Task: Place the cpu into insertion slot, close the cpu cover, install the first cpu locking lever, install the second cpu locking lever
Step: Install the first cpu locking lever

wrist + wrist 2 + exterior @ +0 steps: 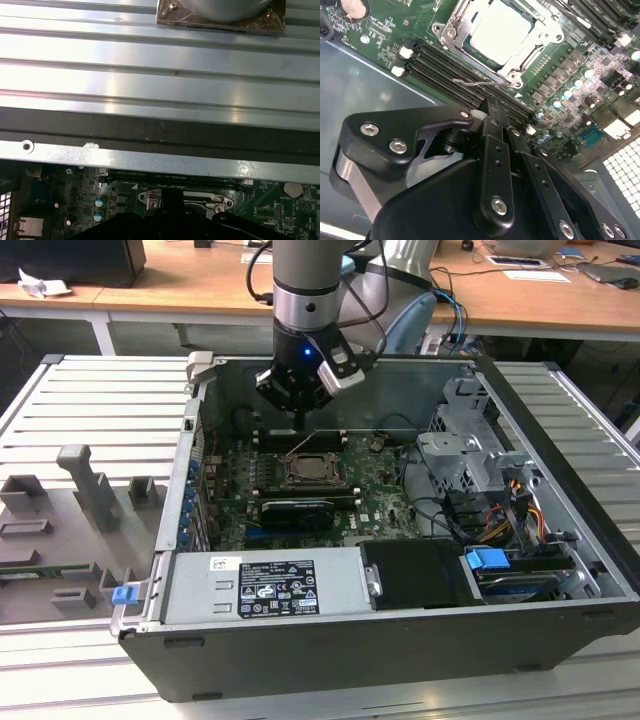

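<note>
Inside the black metal computer case [300, 655], over the green motherboard [385, 480], the black gripper [489, 102] is held, fingers [495, 135] pressed together beside a thin wire lever [470, 82]. The silvery framed cpu cover [454, 27] is lowered around the pale square cpu [502, 30].

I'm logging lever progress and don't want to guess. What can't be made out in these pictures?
- Second wrist view: the wire locking lever's end shows just above the fingertips, but contact is unclear. The picture's edge cuts off the cpu cover.
- First wrist view: the gripper's dark body covers most of the socket.
- Exterior view: the socket is too small to tell whether levers are latched.
</note>
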